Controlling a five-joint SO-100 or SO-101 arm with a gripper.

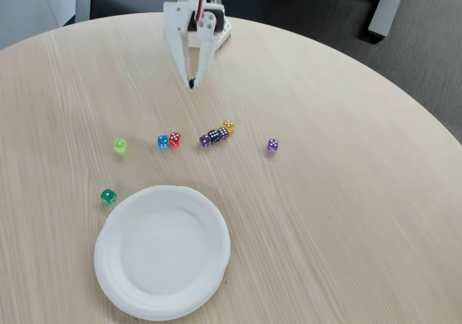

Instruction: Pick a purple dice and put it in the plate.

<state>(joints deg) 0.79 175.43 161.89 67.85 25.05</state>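
3 purple dice (214, 134), 1 plate (216, 226), 9 dice total

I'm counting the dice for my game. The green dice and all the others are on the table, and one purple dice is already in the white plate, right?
Not quite. The fixed view shows the plate with nothing in it; the purple dice are on the table, two of them in the cluster of dice, and the green dice sits beside the plate's rim.

Nine dice (214, 133) (three purplish, rest mixed colours), one plate (115, 226).
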